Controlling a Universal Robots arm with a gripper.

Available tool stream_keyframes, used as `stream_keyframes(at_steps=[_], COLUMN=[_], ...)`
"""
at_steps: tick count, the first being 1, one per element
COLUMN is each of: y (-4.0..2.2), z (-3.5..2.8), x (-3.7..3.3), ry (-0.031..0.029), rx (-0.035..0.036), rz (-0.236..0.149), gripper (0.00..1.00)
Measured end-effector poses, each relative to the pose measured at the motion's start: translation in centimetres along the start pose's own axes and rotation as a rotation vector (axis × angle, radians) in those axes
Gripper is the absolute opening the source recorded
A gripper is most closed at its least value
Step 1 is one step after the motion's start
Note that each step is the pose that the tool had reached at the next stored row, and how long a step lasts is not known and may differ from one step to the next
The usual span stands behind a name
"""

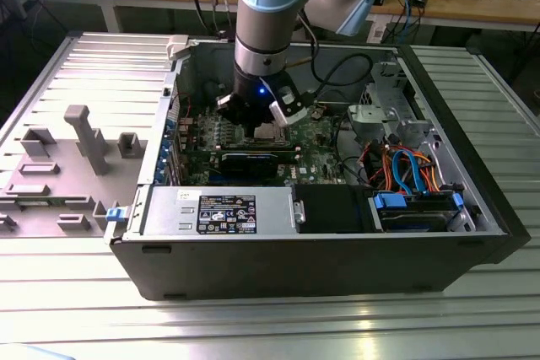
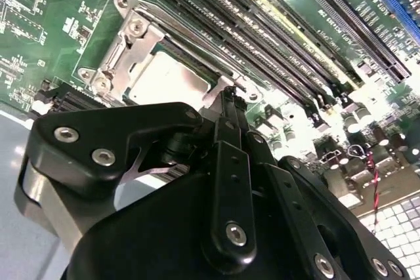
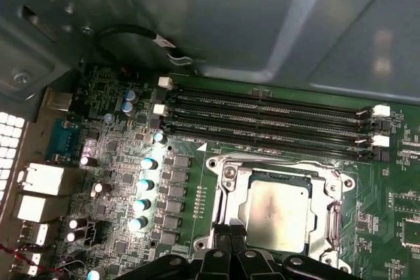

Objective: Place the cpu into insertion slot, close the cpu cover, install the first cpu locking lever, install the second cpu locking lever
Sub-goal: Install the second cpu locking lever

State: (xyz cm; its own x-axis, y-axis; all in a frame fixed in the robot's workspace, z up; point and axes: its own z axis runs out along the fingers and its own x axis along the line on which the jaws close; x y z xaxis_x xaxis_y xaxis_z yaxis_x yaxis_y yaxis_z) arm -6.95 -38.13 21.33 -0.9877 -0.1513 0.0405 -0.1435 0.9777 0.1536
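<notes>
The cpu (image 3: 275,206) lies flat in the insertion slot (image 3: 211,162) on the green board, its silver-grey top facing up. The cpu cover (image 3: 282,174) is a metal frame lying down around the chip, which shows through the cut-out. My gripper (image 3: 228,235) is shut with nothing visible between its fingers. Its tips stand right at the socket's edge, beside one corner of the frame. In the second wrist view the black gripper (image 2: 228,96) points at the cpu (image 2: 164,77). In the exterior view the gripper (image 1: 260,124) hangs inside the open computer case over the cpu (image 1: 267,131).
Long black memory slots (image 3: 262,113) run alongside the socket, with the grey case wall (image 3: 262,18) beyond them. A black graphics card (image 1: 253,160), a power supply (image 1: 219,211) and coloured cables (image 1: 405,166) fill the case. Grey fixtures (image 1: 84,137) stand on the exterior view's left.
</notes>
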Motion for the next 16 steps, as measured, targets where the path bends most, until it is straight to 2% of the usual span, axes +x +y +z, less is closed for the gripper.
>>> stream_keyframes(at_steps=[1, 2, 3, 4, 6, 8, 9, 10, 13, 14, 16], y=[0.13, 0.28, 0.50, 0.60, 0.63, 0.65, 0.67, 0.73, 1.00, 1.12, 1.41], z=[0.02, 0.04, 0.07, 0.08, 0.07, 0.06, 0.05, 0.06, 0.03, 0.04, 0.06], x=[-0.09, -0.19, -0.32, -0.54, -0.83, -1.21, -1.41, -1.63, -3.15, -3.49, -3.92], ry=[0.0028, 0.0058, 0.0104, 0.0153, 0.0216, 0.0286, 0.0321, 0.0348, 0.0503, 0.0530, 0.0545], rx=[0.0114, 0.0271, 0.0538, 0.0769, 0.1011, 0.1179, 0.1226, 0.1232, 0.1211, 0.1205, 0.1203], rz=[0.001, 0.002, 0.004, 0.005, 0.007, 0.009, 0.010, 0.010, 0.011, 0.011, 0.012], gripper=[0.11, 0.11, 0.11, 0.11, 0.11, 0.11, 0.11, 0.11, 0.11, 0.11, 0.11])
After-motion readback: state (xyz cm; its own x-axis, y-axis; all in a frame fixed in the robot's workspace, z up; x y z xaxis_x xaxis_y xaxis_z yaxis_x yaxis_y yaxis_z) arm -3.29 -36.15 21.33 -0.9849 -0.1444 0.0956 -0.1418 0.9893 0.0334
